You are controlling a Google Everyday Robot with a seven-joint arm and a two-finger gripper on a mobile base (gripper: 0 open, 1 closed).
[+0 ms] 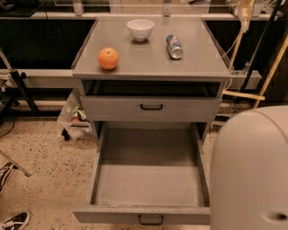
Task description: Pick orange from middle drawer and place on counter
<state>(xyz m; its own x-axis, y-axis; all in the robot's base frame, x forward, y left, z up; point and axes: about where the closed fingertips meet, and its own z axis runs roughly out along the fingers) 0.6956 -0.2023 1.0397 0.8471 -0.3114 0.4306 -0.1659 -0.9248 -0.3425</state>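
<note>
Speckled floor (40, 157) lies open left of the cabinet, with a shoe (15, 221) at the lower corner. On the counter (148, 65) the orange (108, 58) sits near the left front edge, apart from the white bowl (140, 29) and the drink can (174, 46), which lies on its side. The upper drawer (150, 108) stands slightly out. The middle drawer (150, 186) is pulled out, its grey floor showing. The gripper (245, 13) hangs beyond the counter's right rear corner; it is open. The robot body (249, 175) fills the lower right.

We see counter (148, 63) carrying three things, all apart: orange (108, 58) front left, bowl (140, 29) rear centre, can (174, 46) on its side, right of bowl. Gripper (245, 11) beyond counter's rear right corner.
</note>
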